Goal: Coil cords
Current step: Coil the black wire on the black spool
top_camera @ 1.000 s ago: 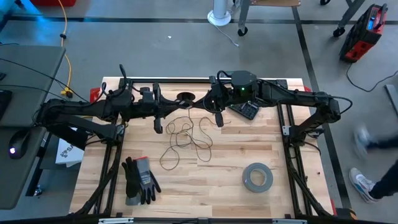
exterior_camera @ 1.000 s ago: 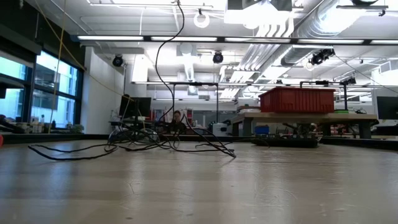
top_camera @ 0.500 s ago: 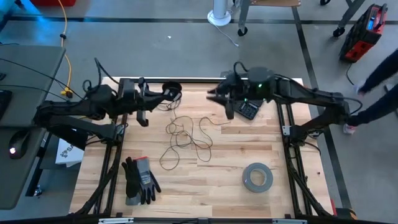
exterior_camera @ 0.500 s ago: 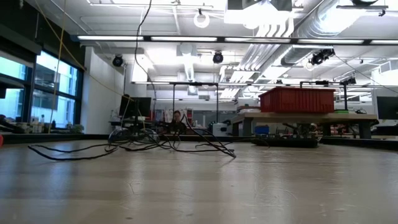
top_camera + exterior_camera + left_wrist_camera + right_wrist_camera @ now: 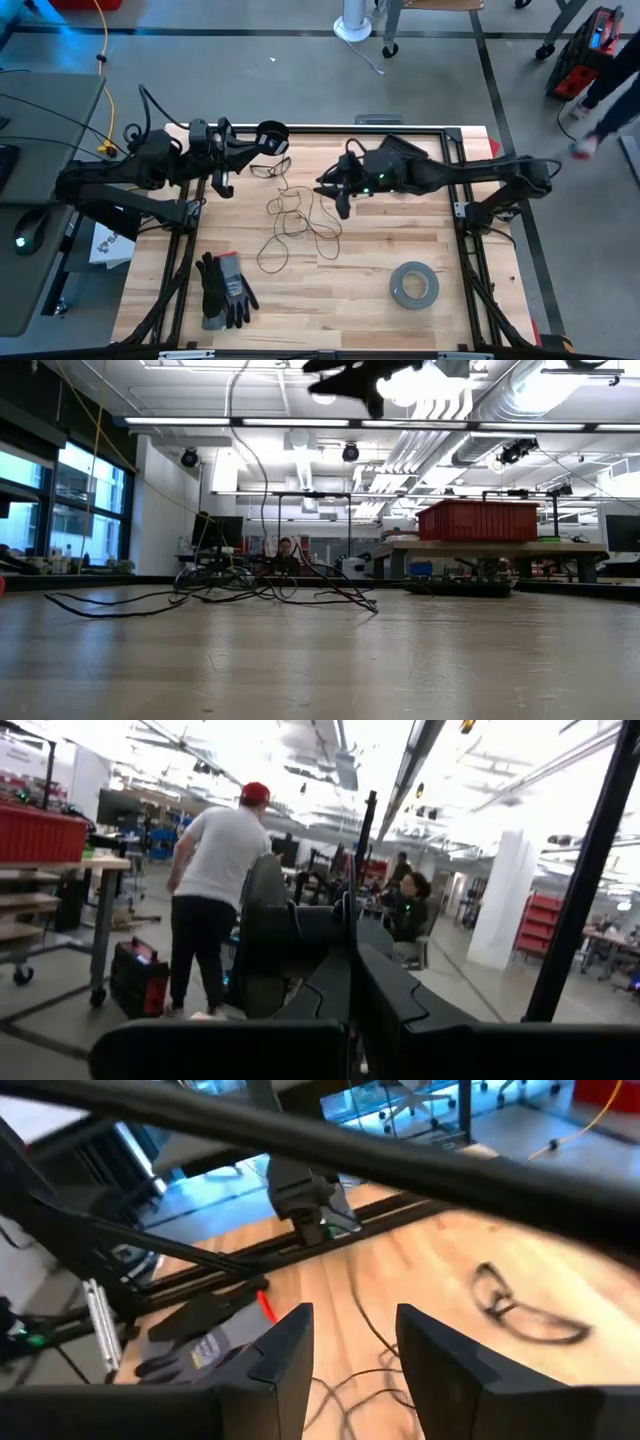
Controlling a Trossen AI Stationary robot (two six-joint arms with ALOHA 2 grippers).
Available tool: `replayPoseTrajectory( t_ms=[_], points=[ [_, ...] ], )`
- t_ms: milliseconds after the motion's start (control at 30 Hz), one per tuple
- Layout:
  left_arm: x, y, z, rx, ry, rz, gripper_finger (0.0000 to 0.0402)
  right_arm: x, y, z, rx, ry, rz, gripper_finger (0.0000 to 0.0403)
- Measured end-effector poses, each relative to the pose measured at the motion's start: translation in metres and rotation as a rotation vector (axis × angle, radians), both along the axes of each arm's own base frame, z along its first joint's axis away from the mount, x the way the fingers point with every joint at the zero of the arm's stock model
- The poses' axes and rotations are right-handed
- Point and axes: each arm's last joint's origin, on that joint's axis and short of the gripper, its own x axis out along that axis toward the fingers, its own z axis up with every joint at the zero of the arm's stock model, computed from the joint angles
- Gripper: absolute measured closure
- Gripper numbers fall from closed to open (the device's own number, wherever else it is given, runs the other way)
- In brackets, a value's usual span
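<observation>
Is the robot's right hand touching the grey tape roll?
Apart. The high view shows the right hand up by the tangled cord, with bare table between it and the tape roll.

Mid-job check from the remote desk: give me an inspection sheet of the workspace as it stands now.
Surface: light wooden slatted table.
Job's things: thin dark cord lies in loose loops mid-table; small round black spool is held at the far edge.
Clutter: grey tape roll, dark grey gloves.
Grippers: left gripper shut on the spool; right gripper open above the cord.
Cables: yellow cable on the floor beside the table.
Surroundings: person walking past.
</observation>
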Motion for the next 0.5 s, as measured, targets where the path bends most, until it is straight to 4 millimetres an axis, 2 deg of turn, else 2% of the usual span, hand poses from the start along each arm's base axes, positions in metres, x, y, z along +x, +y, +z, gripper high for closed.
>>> replayPoseTrajectory(
  t_ms=[67,267,400,500],
  points=[
    [0.000,0.001,0.000,-0.014,-0.003,0.006,0.0401,0.002,0.000,-0.006,0.037,-0.030,-0.009,0.0265],
    [0.000,0.001,0.001,-0.184,-0.049,-0.030,0.0401,0.009,0.003,-0.001,0.028,-0.149,-0.003,0.0265],
    [0.002,0.001,0.002,-0.362,-0.110,-0.077,0.0401,0.011,0.003,0.017,-0.031,-0.264,0.007,0.0265],
    [0.004,0.002,0.003,-0.523,-0.170,-0.100,0.0401,0.014,0.003,0.024,-0.081,-0.283,0.013,0.0265]
  ],
)
